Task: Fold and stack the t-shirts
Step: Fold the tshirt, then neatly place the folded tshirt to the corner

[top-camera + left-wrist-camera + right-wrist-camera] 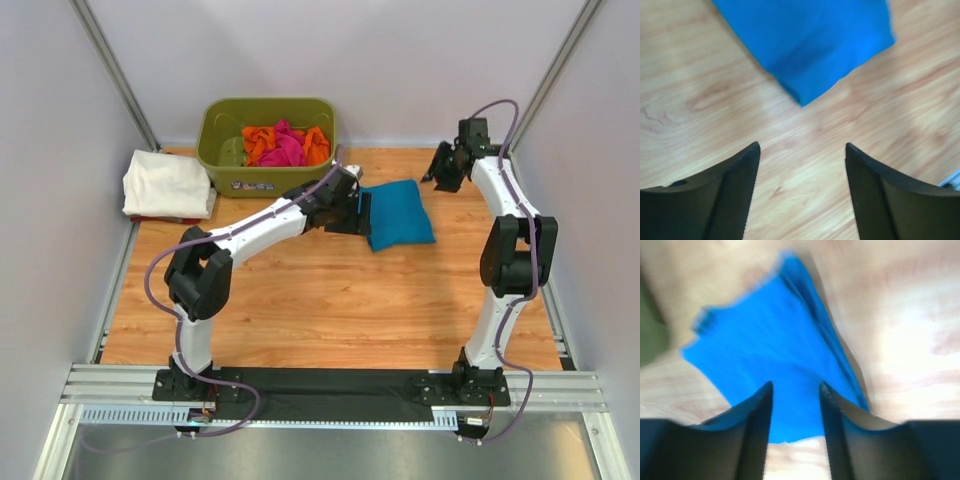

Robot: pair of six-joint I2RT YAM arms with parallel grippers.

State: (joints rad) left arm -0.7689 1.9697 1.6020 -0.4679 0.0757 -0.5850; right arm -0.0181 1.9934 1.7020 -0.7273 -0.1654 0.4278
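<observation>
The folded teal-blue t-shirt (400, 212) is lying on the table (330, 300) while the left gripper (802, 146) and right gripper (796, 385) are hovering, jaws parted, holding nothing, so pinching only its top layer would be risking unfolding it.

The tabletop (330, 310) is warm orange-tan wood with darker streaked grain. Toward 2 o'clock the teal-blue t-shirt (400, 212) is one plain, saturated blue with no pattern, and it looks brighter in both wrist views. At 10 o'clock the white t-shirt (167, 183) is a plain creamy white, with a thin red edge (160, 216) showing beneath it. At 11 o'clock the tub (225, 165) is olive green. Inside it a magenta pink t-shirt (285, 150) sits among folds of an orange t-shirt (258, 140). The left arm (260, 225) and right arm (497, 188) are white with black joints, black jaws and purple cables (148, 280).
</observation>
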